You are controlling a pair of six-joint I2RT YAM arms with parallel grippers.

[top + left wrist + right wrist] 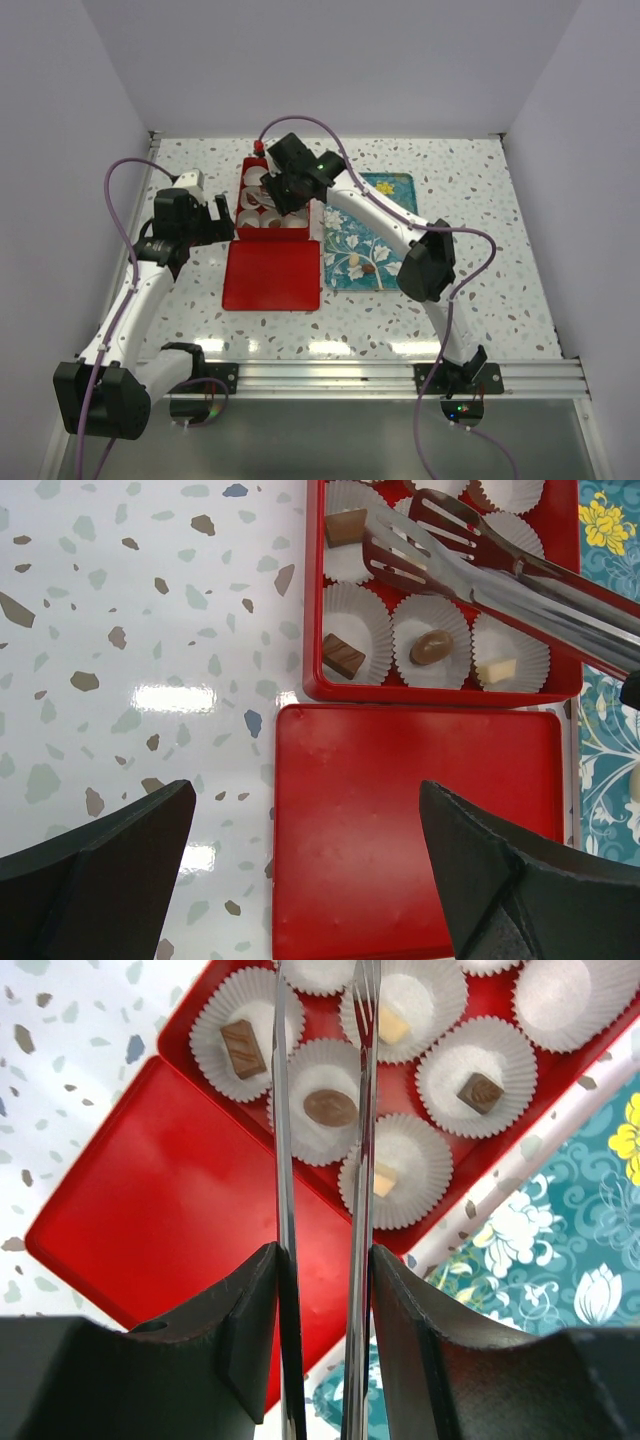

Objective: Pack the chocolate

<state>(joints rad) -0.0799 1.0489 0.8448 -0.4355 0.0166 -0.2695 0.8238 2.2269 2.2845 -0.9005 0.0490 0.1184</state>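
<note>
My right gripper [322, 1260] is shut on a pair of metal tongs [283, 1110], whose slotted tips [400, 542] hover apart over the red box [440, 694], and I see nothing between them. White paper cups in the box hold chocolate: a brown bar [243, 1048], a brown oval [330, 1107], a brown square [481, 1092] and two cream pieces [383, 1180]. More pieces lie on the teal tray [372, 235], one cream [357, 262]. My left gripper [307, 790] stands open and empty above the red lid [420, 820].
The lid [272, 273] lies flat, touching the box's near side. The flower-printed tray sits right of the box and lid. Speckled tabletop [150, 680] extends to the left. Grey walls enclose the table on three sides.
</note>
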